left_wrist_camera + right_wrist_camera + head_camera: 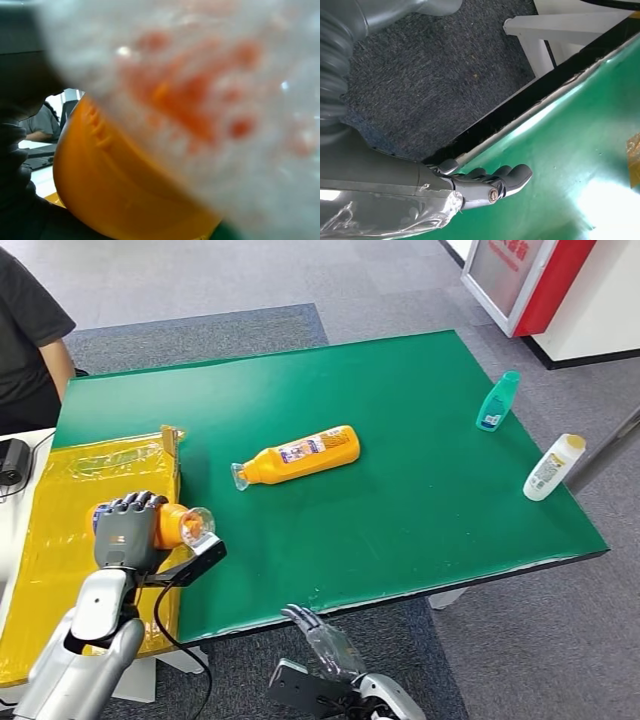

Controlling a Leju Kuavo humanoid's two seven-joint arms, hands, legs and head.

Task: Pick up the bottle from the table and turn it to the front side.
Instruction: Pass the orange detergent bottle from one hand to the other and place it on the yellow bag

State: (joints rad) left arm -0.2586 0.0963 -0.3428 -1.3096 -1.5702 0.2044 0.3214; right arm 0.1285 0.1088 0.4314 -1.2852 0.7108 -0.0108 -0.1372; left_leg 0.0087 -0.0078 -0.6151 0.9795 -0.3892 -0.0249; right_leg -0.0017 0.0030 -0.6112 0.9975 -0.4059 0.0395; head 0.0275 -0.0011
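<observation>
Nearest, the right hand (pixel 324 640) hangs low just off the near edge of the bench (pixel 423 530), fingers spread and holding nothing; in the right wrist view its fingertips (pixel 516 176) lie over the green top beside the dark rim. To its left, the left hand (pixel 128 530) grips an orange bottle (pixel 170 525) above the yellow sheet (pixel 53 540) on the bench's left part, fingers wrapped over the body, the clear cap pointing right toward the green surface. In the left wrist view the bottle's orange body and blurred clear cap sit close against the lens. A black cable (pixel 173 625) loops below this wrist.

Further in, a second orange bottle (pixel 298 457) lies on its side near the middle of the bench, label up, clear cap to the left, with bare green all round it. Toward the right edge lies a white bottle with a yellow cap (pixel 553 467), and beyond it a teal bottle (pixel 498 400), both well apart from the orange ones. A person in a dark shirt (pixel 26 335) sits at the far left corner
</observation>
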